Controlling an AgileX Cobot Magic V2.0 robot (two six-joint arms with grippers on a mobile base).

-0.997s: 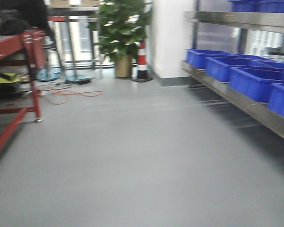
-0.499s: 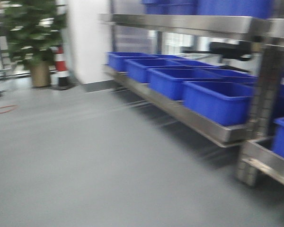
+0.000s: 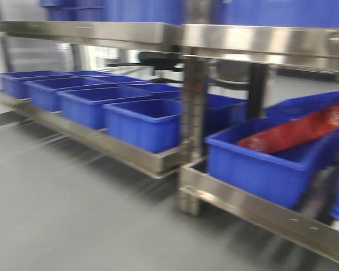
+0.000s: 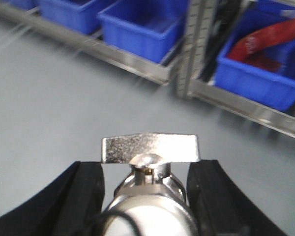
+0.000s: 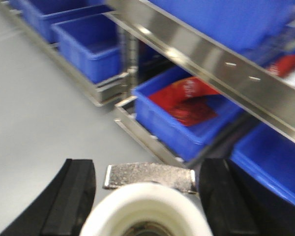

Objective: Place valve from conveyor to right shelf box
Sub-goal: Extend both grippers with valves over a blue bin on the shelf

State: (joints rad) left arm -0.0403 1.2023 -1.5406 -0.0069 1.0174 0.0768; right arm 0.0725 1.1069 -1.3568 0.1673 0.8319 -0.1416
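A silvery valve with a flat lever and a white base sits between the black fingers of my left gripper, which is shut on it. In the right wrist view a second valve, its white end facing the camera, is held in my right gripper, also shut. Both hang above grey floor in front of the steel shelf. A blue box on the lower right rail holds a red packet. The conveyor is out of view. Neither gripper shows in the front view.
A row of blue boxes lines the lower left shelf rail. A steel upright splits the two shelf bays. More blue boxes stand on the upper level. Grey floor lies before the racking.
The front view has swung right: the red-framed table, plant and cone have left the picture, and the shelf with its blue boxes now fills it, closer than before.
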